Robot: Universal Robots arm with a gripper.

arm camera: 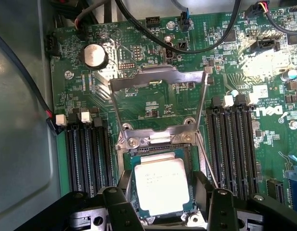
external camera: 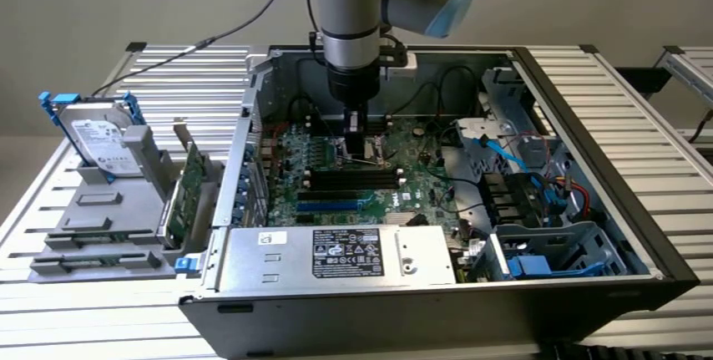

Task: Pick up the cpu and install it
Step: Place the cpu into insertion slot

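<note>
- Exterior view: my arm [external camera: 351, 9] reaches straight down into the open computer case [external camera: 446, 322] on the slatted worktop [external camera: 624, 93]. The claw [external camera: 356, 153] is low over the green motherboard [external camera: 418, 168], just behind the black memory slots [external camera: 356, 179].
- From this side the claw tip is small and dark against the board, and I cannot judge its spread.
- Outside the case, on the exterior view's left, a hard drive [external camera: 98, 139] stands in a grey holder [external camera: 106, 210] that covers its lower part. A green card [external camera: 189, 180] stands edge-on beside the case wall.
- Wrist view: the cpu [arm camera: 160, 187] lies flat in its socket, silver top up. The metal retaining frame [arm camera: 158, 77] is swung open beyond it.
- The claw's jaws stand wide apart, with one black finger [arm camera: 120, 204] on each side of the cpu. I cannot tell whether they touch its edges.
- The claw body cuts off the cpu's near edge, and the print on its top is too faint to read.
</note>
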